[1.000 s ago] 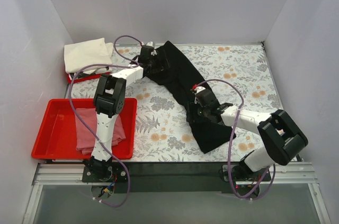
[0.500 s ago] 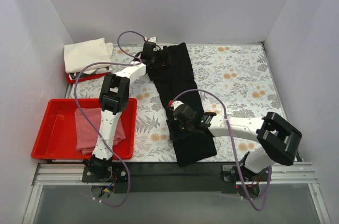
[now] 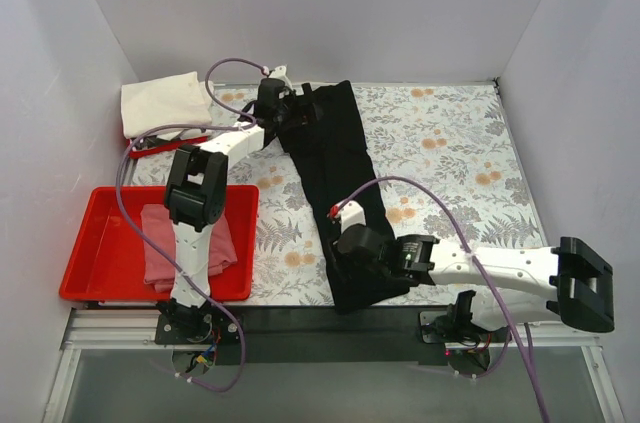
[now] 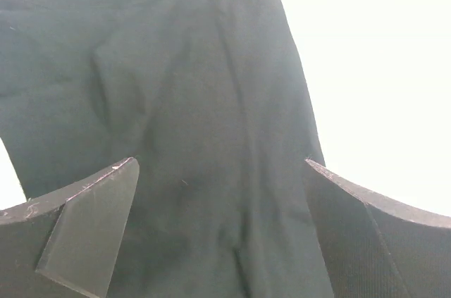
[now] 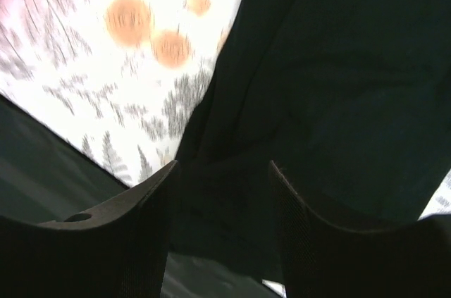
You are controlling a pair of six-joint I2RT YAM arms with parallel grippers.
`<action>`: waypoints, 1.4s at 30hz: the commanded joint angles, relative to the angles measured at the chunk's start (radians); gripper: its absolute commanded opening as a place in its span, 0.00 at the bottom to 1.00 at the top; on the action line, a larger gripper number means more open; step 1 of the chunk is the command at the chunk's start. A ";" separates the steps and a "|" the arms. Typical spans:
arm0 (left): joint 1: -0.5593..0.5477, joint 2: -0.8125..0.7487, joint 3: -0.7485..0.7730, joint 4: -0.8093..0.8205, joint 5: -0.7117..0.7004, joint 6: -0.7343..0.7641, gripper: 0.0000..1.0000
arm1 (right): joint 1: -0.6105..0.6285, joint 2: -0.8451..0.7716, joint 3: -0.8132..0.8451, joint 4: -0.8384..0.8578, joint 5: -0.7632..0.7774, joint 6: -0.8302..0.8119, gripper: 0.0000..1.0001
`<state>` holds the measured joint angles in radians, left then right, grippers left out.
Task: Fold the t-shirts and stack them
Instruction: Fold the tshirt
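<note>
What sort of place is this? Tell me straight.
Most likely a robot lab cell, not a home: bare white walls box in a floral-clothed table, a left arm and right arm are bolted to a rail, and a black t-shirt lies on the table.

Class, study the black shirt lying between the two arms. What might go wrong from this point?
1. The left gripper stands open above the far end of the black shirt, so any pull may drag and bunch the cloth instead of flattening it.
2. The near end, by the right gripper, lies at the front edge of the table and may slip off.
</note>
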<state>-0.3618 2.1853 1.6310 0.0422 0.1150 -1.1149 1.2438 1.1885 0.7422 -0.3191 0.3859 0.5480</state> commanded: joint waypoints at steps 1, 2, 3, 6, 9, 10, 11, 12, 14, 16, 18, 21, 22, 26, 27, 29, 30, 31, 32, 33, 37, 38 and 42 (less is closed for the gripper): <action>-0.025 -0.097 -0.068 0.034 0.048 -0.037 0.92 | 0.088 0.034 -0.007 -0.044 0.116 0.065 0.48; -0.032 -0.119 -0.112 0.039 0.048 -0.045 0.92 | 0.115 0.042 -0.001 -0.047 0.125 0.075 0.48; -0.038 -0.133 -0.132 0.056 0.048 -0.054 0.92 | 0.129 0.058 0.005 -0.052 0.146 0.079 0.48; -0.072 -0.177 -0.212 0.070 0.032 -0.071 0.92 | 0.178 0.103 0.039 -0.069 0.174 0.098 0.48; -0.107 -0.209 -0.278 0.070 -0.005 -0.092 0.92 | 0.224 0.160 0.086 -0.106 0.198 0.118 0.48; -0.114 -0.213 -0.292 0.070 -0.008 -0.108 0.92 | 0.233 0.175 0.095 -0.119 0.205 0.133 0.48; -0.115 -0.216 -0.309 0.070 -0.009 -0.118 0.92 | 0.250 0.189 0.111 -0.136 0.208 0.139 0.48; -0.115 -0.219 -0.321 0.070 -0.014 -0.123 0.92 | 0.258 0.213 0.117 -0.143 0.212 0.145 0.48; -0.115 -0.217 -0.352 0.070 -0.018 -0.128 0.92 | 0.278 0.235 0.132 -0.152 0.214 0.162 0.48; -0.115 -0.214 -0.371 0.073 -0.020 -0.128 0.92 | 0.290 0.263 0.144 -0.158 0.223 0.171 0.48; -0.115 -0.213 -0.382 0.076 -0.021 -0.129 0.92 | 0.293 0.299 0.164 -0.181 0.238 0.179 0.48; -0.115 -0.210 -0.396 0.084 -0.017 -0.132 0.92 | 0.295 0.353 0.192 -0.218 0.255 0.199 0.48; -0.115 -0.208 -0.399 0.085 -0.018 -0.132 0.92 | 0.295 0.364 0.200 -0.227 0.261 0.210 0.48; -0.115 -0.200 -0.402 0.088 -0.017 -0.131 0.92 | 0.301 0.434 0.236 -0.276 0.298 0.231 0.45; -0.115 -0.199 -0.402 0.090 -0.015 -0.131 0.92 | 0.304 0.445 0.244 -0.288 0.313 0.236 0.44; -0.115 -0.197 -0.402 0.090 -0.014 -0.131 0.92 | 0.304 0.462 0.263 -0.308 0.327 0.251 0.40; -0.115 -0.193 -0.402 0.091 -0.014 -0.131 0.92 | 0.304 0.473 0.266 -0.313 0.337 0.259 0.36; -0.115 -0.191 -0.402 0.091 -0.014 -0.129 0.92 | 0.304 0.477 0.270 -0.320 0.341 0.265 0.35; -0.115 -0.190 -0.401 0.093 -0.012 -0.128 0.92 | 0.306 0.480 0.278 -0.340 0.346 0.271 0.34; -0.115 -0.185 -0.398 0.090 -0.012 -0.128 0.92 | 0.306 0.479 0.282 -0.353 0.361 0.277 0.33; -0.115 -0.171 -0.389 0.091 -0.014 -0.125 0.92 | 0.312 0.458 0.283 -0.382 0.380 0.300 0.25; -0.115 -0.168 -0.384 0.090 -0.011 -0.125 0.92 | 0.313 0.448 0.283 -0.382 0.381 0.302 0.24; -0.115 -0.154 -0.375 0.087 -0.003 -0.125 0.92 | 0.316 0.436 0.278 -0.382 0.373 0.302 0.24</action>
<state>-0.4808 2.0346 1.2388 0.1425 0.1162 -1.2461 1.5513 1.6669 0.9936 -0.6636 0.7120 0.8131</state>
